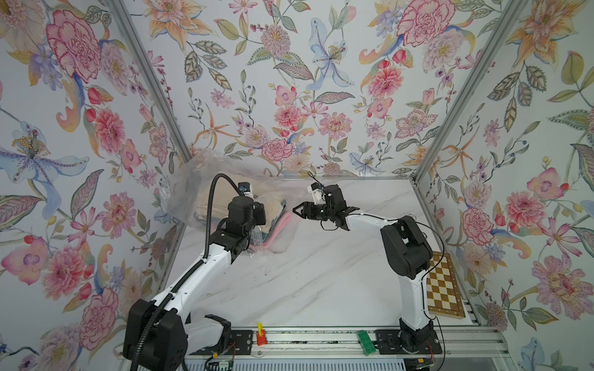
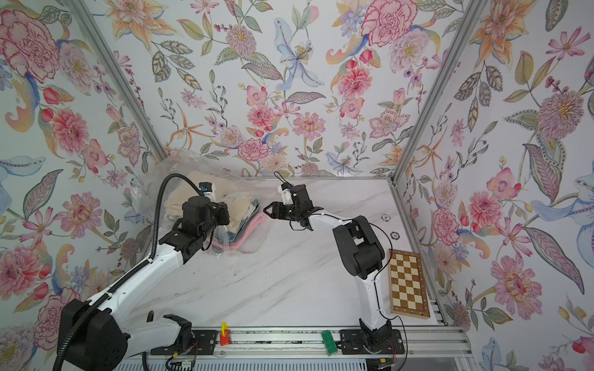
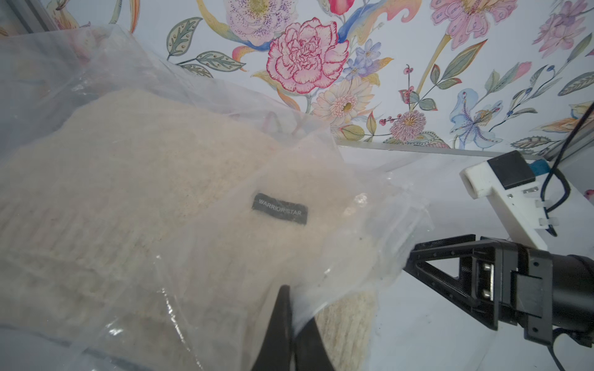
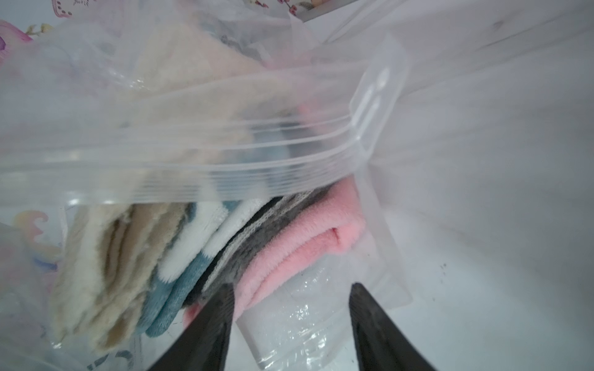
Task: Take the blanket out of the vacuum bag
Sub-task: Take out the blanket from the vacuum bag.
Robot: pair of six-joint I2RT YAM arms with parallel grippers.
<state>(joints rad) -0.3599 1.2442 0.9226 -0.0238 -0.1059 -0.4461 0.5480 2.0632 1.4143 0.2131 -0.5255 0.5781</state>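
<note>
While the folded blankets lie inside the vacuum bag at the far left corner of the table, the job looks barely begun: the mouth gapes, its zip strip lifted, but nothing is out yet. The left gripper, jaws together, appears to pinch the bag's upper film and hold it raised, with its arm stretched forward beside the pile. The right gripper, jaws apart and empty, points into the mouth just beside the pink blanket, elbow bent high.
</note>
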